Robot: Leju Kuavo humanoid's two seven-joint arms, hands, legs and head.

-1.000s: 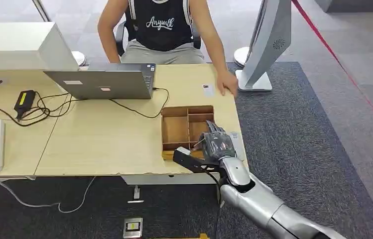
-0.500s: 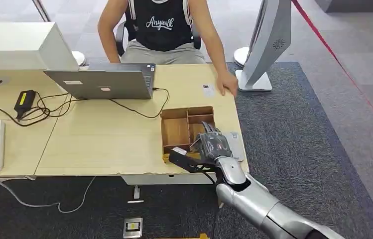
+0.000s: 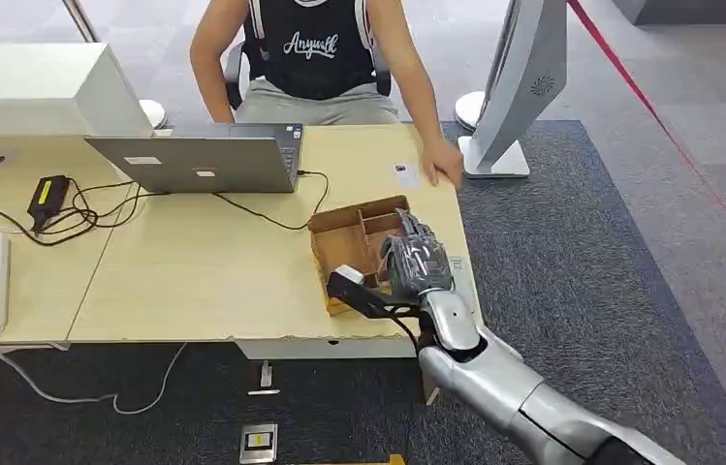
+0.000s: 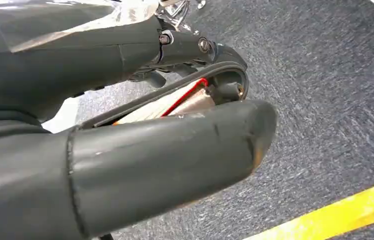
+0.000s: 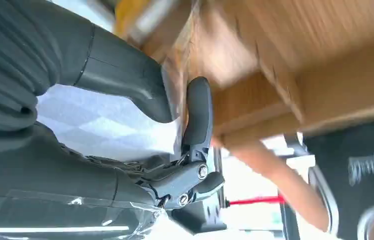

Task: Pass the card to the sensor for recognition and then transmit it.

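Since the earlier frame my right robot hand [image 3: 415, 263] has skewed the brown wooden divided tray [image 3: 344, 244] at lower centre of the pale worktop [image 3: 194, 262], fingers inside, grasp untellable; a small white label [image 3: 405, 175] lies upper right.

We see the right arm [image 3: 523, 402] in smooth silver shells with a dark joint gap. The right hand [image 3: 417, 263] has dark grey fingers [image 5: 198, 112] with small silver screws, a thick grey thumb [image 5: 120, 72] and a ribbed grey cover under clear plastic. The left hand [image 4: 125, 150] looks the same.
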